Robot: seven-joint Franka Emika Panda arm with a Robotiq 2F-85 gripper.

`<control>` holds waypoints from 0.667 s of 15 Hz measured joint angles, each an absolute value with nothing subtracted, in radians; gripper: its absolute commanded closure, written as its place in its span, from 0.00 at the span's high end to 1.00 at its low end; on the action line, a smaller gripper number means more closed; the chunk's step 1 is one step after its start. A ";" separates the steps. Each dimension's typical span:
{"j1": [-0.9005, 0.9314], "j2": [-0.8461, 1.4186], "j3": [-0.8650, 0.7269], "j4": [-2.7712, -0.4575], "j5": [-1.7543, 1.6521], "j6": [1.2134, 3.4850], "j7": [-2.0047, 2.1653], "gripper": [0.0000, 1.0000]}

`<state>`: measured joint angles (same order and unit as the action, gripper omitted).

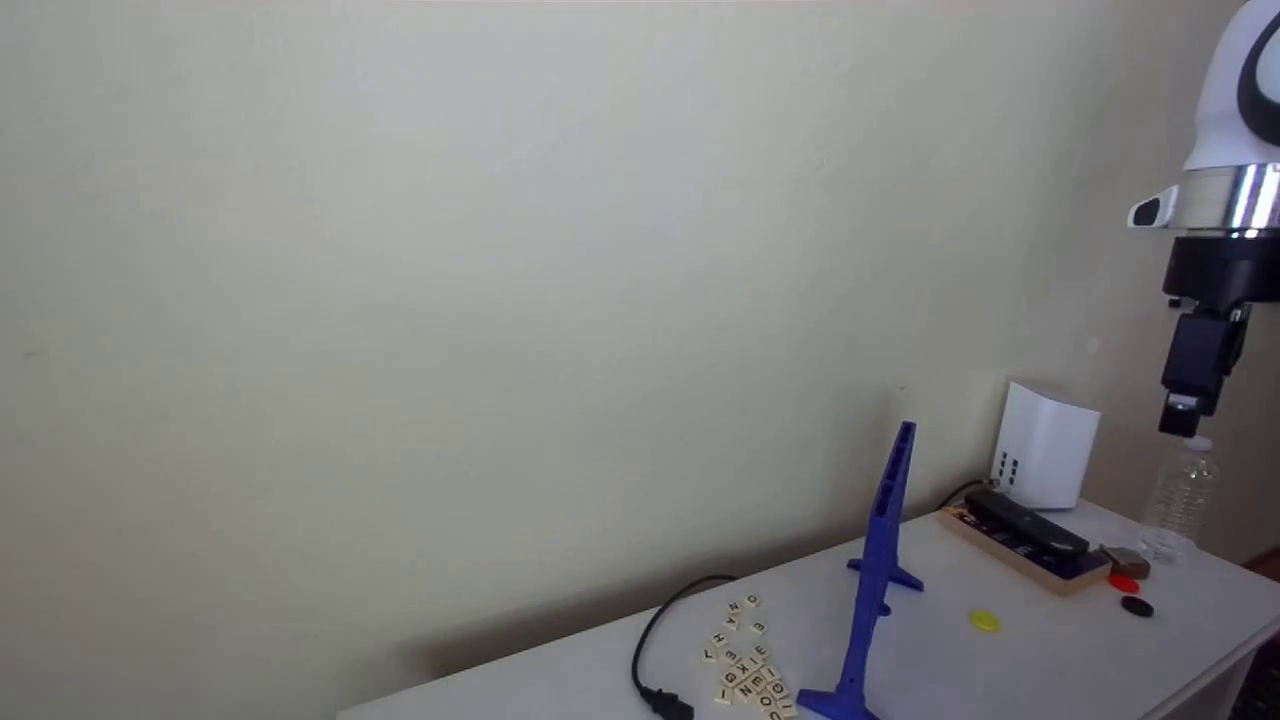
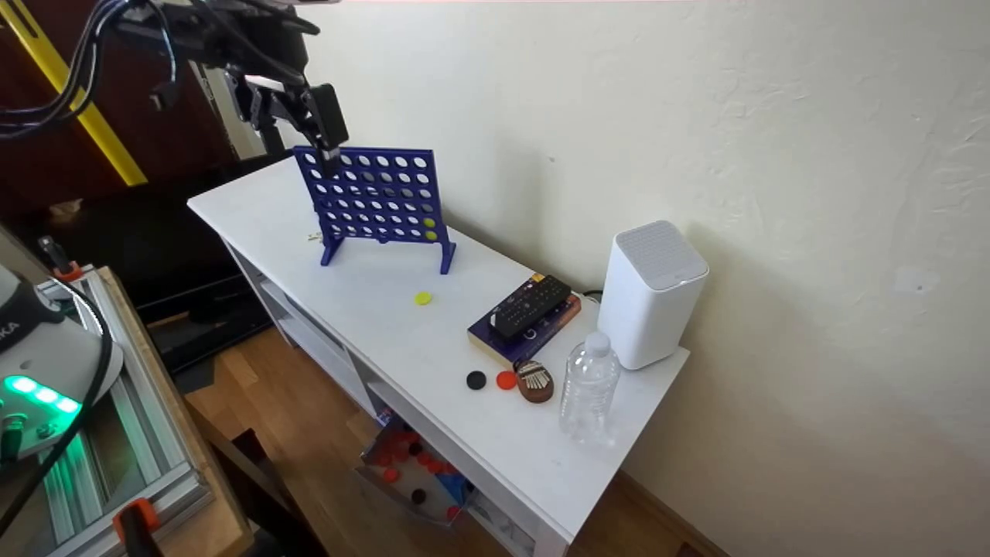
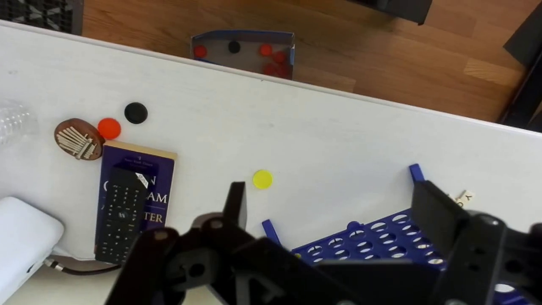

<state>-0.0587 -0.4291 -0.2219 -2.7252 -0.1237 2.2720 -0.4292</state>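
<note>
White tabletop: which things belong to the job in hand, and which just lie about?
Likely the job's:
blue grid frame, partly behind the open gripper in the wrist view
yellow disc, near the frame

Apparently lying about:
book, with remote on top
thumb piano
bottle
white box
letter tiles
red disc, black disc (unsure)

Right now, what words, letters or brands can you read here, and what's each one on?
"New York Times", faint: book
"N": book, end of a partly covered line
"AM": book, likewise
"TER": book, likewise
"KA", cut by the picture's edge: robot base
"N", "O", "H", "K", "G", "Y": letter tiles; other tiles unclear
Too small or blurred: white label and key markings on the remote
</note>
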 measured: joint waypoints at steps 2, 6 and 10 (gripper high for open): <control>-0.059 -0.409 -0.223 -2.725 -0.124 2.283 -0.434 1.00; -0.059 -0.408 -0.223 -2.725 -0.124 2.283 -0.437 1.00; -0.059 -0.396 -0.217 -2.725 -0.124 2.290 -0.435 1.00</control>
